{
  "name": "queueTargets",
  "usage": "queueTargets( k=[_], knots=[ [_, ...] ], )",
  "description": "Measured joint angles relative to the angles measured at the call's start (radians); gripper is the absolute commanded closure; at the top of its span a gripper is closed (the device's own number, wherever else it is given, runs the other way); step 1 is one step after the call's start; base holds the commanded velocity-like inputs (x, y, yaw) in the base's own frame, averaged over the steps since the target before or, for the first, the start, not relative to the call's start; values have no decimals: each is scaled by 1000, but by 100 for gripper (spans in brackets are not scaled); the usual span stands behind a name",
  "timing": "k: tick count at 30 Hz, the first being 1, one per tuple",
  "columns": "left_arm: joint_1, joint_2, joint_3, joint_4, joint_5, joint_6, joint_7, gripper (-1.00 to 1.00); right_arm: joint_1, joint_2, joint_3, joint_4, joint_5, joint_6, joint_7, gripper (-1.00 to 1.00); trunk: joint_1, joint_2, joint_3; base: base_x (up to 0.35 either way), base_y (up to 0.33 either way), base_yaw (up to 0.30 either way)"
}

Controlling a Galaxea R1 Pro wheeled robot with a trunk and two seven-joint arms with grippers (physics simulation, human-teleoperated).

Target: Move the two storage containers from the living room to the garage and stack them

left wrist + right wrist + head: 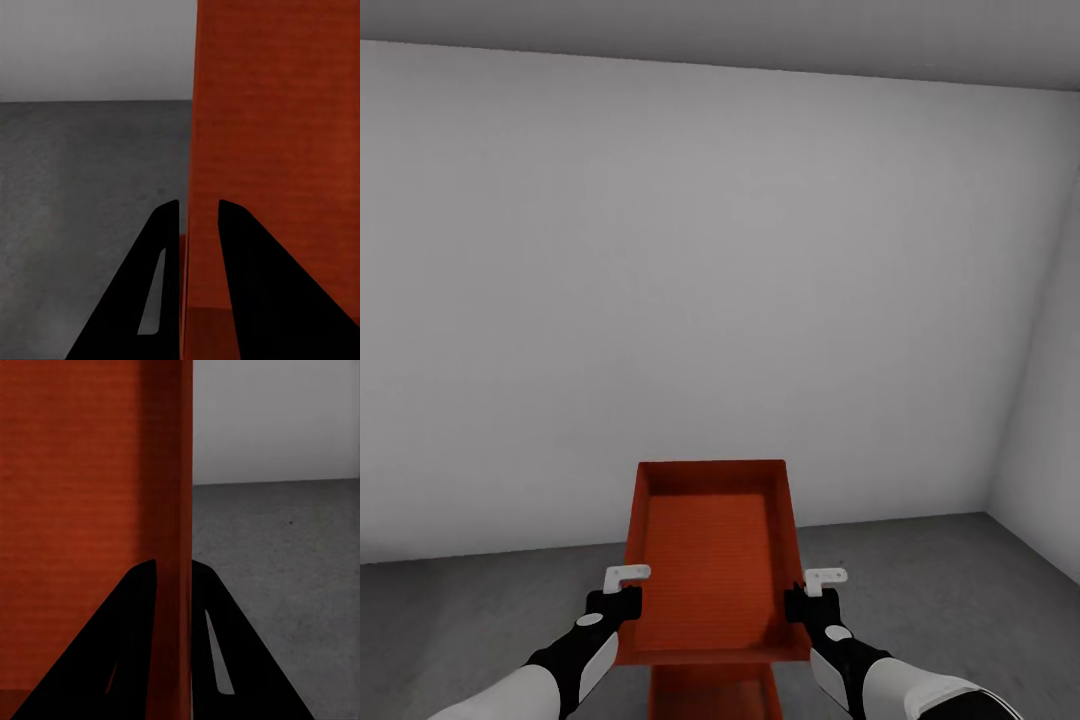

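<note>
Two red-orange rectangular open-top storage bins show from the head camera. The upper container [712, 560] is held between both grippers above the dark grey mottled concrete floor [480, 610]. The left gripper [199, 225] pinches its left long wall, one finger inside, one outside. The right gripper [174, 577] pinches the opposite long wall the same way. Just below the grippers and nearer the robot, the second red-orange bin [712, 692] sits partly under the held one. A plain white wall [710, 300] stands beyond.
</note>
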Motion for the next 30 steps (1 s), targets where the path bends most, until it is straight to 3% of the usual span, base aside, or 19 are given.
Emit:
queueTargets(
  k=[15, 18, 30],
  knots=[
    [0, 1, -2, -1, 0, 1, 0, 100, 0, 1, 0, 2, -2, -3, 0, 100, 0, 0, 0, 0, 0, 0],
    [0, 0, -3, -1, -2, 11, 0, 100, 0, 2, 34, 8, -45, 1, 1, 100, 0, 0, -3, 0, 0, 0],
    [0, 1, -4, -1, -1, 16, 0, 100, 0, 3, 33, 12, -48, 2, 0, 100, 0, 0, -22, 0, 0, 0]
  ],
)
